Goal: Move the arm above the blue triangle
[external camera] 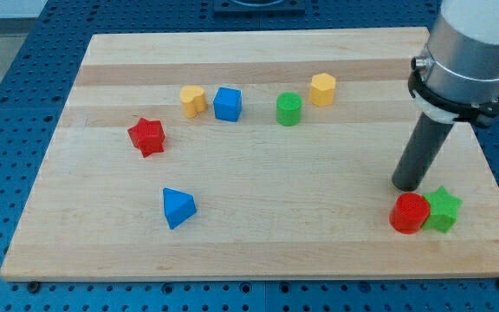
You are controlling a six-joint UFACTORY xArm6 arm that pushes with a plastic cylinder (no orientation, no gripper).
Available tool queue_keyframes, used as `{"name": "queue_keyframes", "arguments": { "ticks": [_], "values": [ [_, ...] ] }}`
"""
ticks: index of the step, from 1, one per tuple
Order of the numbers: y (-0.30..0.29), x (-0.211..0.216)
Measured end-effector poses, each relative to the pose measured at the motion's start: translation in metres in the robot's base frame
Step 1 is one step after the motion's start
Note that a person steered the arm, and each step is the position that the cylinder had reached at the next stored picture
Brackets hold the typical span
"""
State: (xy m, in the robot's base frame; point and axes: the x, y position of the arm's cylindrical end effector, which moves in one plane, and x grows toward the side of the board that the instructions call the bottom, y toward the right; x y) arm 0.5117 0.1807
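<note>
The blue triangle (178, 208) lies on the wooden board (258, 234) at the view's lower left. My tip (408, 185) rests on the board at the view's right, far to the right of the blue triangle. It stands just behind the red cylinder (409, 213) and close to the green star (443, 209).
A red star (147, 135) lies at the left. Near the view's top sit a yellow heart-like block (193, 100), a blue cube (228, 104), a green cylinder (289, 109) and a yellow hexagon (322, 89). The arm's grey body (475, 52) hangs over the upper right corner.
</note>
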Motion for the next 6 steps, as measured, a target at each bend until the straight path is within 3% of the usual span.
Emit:
{"name": "queue_keyframes", "arguments": {
  "ticks": [2, 3, 6],
  "values": [
    [0.000, -0.013],
    [-0.028, -0.013],
    [-0.211, -0.013]
  ]
}}
